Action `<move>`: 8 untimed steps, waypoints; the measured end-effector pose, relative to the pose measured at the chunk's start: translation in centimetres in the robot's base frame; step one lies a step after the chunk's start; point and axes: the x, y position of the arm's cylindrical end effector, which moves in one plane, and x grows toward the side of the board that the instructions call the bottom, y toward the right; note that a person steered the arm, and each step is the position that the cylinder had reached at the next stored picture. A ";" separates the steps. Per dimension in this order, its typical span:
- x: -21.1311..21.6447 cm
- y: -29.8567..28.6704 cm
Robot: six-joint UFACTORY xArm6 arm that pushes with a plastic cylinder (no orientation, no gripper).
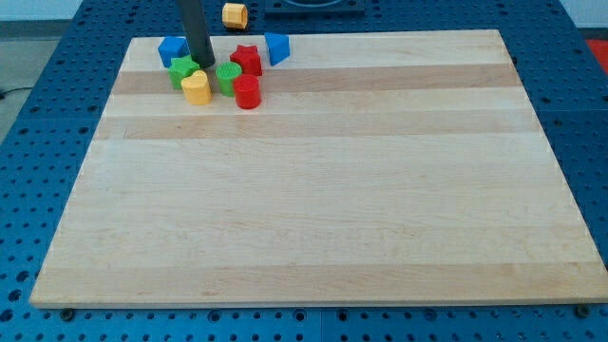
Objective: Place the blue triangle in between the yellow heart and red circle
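Observation:
The blue triangle (276, 47) sits near the board's top edge, right of the red star (246, 60). The yellow heart (196, 87) and the red circle (247, 92) lie below it, about a block's width apart, with a green block (228, 77) above the gap between them. My tip (204, 64) stands just above the yellow heart, between a green block (182, 69) on its left and the other green block on its right. The tip is well left of the blue triangle and does not touch it.
A second blue block (172, 49), its shape unclear, lies left of the rod near the board's top-left corner. A yellow block (235, 14) lies beyond the wooden board's (313, 190) top edge, on the blue surface.

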 end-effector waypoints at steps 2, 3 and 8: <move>-3.8 2.4; -4.5 5.5; 6.1 13.3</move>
